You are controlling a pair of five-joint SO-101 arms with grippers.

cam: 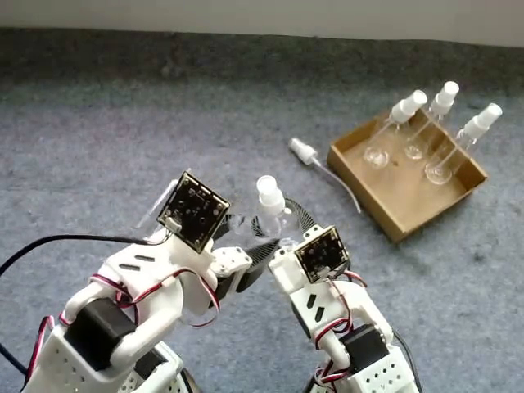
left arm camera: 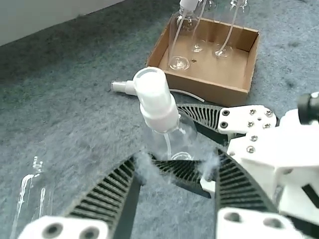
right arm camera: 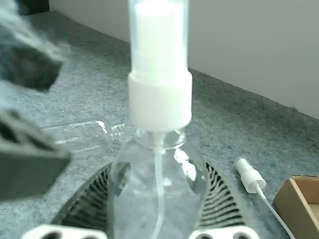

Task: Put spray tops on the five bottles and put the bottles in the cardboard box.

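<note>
A clear bottle (cam: 270, 219) with a white spray top (cam: 268, 190) on it stands upright between the two arms. My right gripper (right arm camera: 157, 174) is shut on the bottle's body (right arm camera: 157, 189), one ribbed finger on each side. My left gripper (left arm camera: 177, 167) is open, its fingertips near the bottle's upper part without clasping it. A loose spray top (cam: 303, 151) with its tube lies on the carpet near the cardboard box (cam: 368, 196). Three capped bottles (cam: 430, 123) stand in the box. An uncapped bottle (left arm camera: 30, 199) lies beside the left arm.
The grey carpet covers the whole work surface. The box (left arm camera: 209, 84) sits at the far right, with free floor inside near its front corner. A pale wall edge (cam: 262, 16) runs along the back. Open carpet lies left of the arms.
</note>
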